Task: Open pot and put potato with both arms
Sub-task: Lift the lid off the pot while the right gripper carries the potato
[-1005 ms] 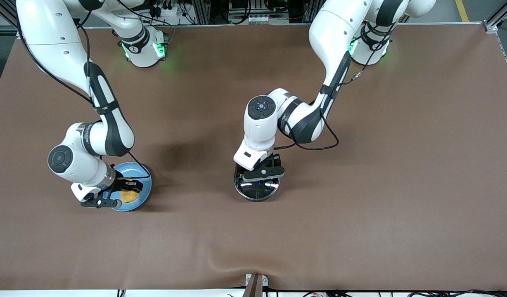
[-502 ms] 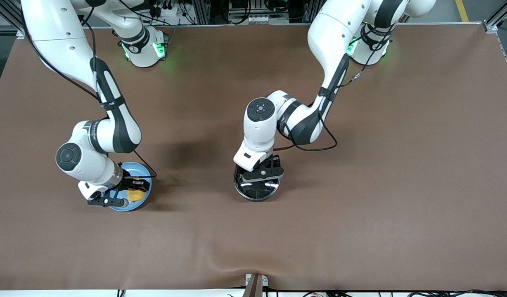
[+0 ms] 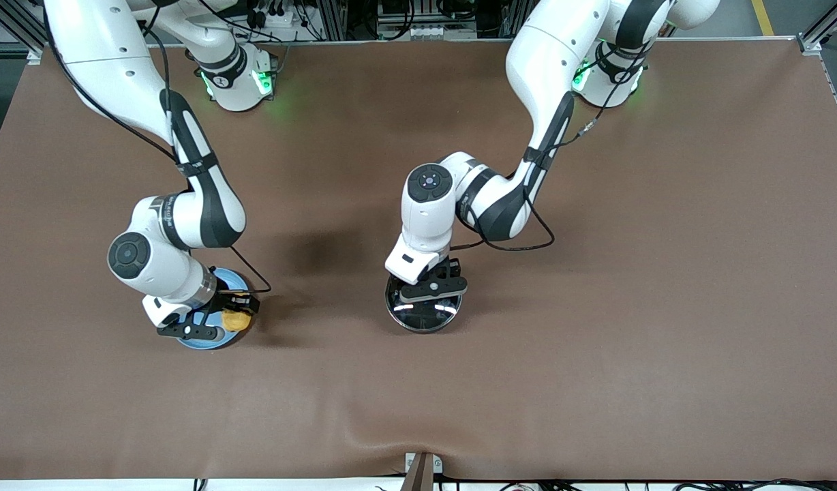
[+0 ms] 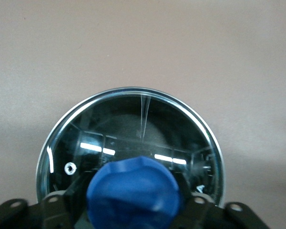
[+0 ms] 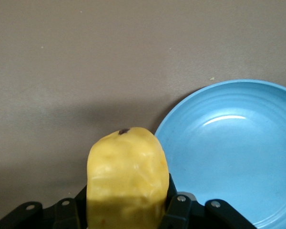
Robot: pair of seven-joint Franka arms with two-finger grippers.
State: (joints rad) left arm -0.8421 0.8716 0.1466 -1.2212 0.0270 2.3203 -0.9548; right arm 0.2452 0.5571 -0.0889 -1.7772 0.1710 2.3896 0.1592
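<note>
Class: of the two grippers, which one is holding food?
The right gripper, over the plate: it is shut on the potato. The left gripper is at the blue knob of the pot lid, not food.

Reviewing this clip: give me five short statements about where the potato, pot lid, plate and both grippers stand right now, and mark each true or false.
1. The right gripper holds the potato. True.
2. The potato lies flat on the blue plate. False: it is lifted, clamped between the fingers, at the plate's edge toward the pot.
3. The glass lid is already off the pot. False: it sits on the pot.
4. The left gripper is at the lid's blue knob. True.
5. The plate sits nearer the left arm's end of the table than the pot. False: it is toward the right arm's end.
</note>
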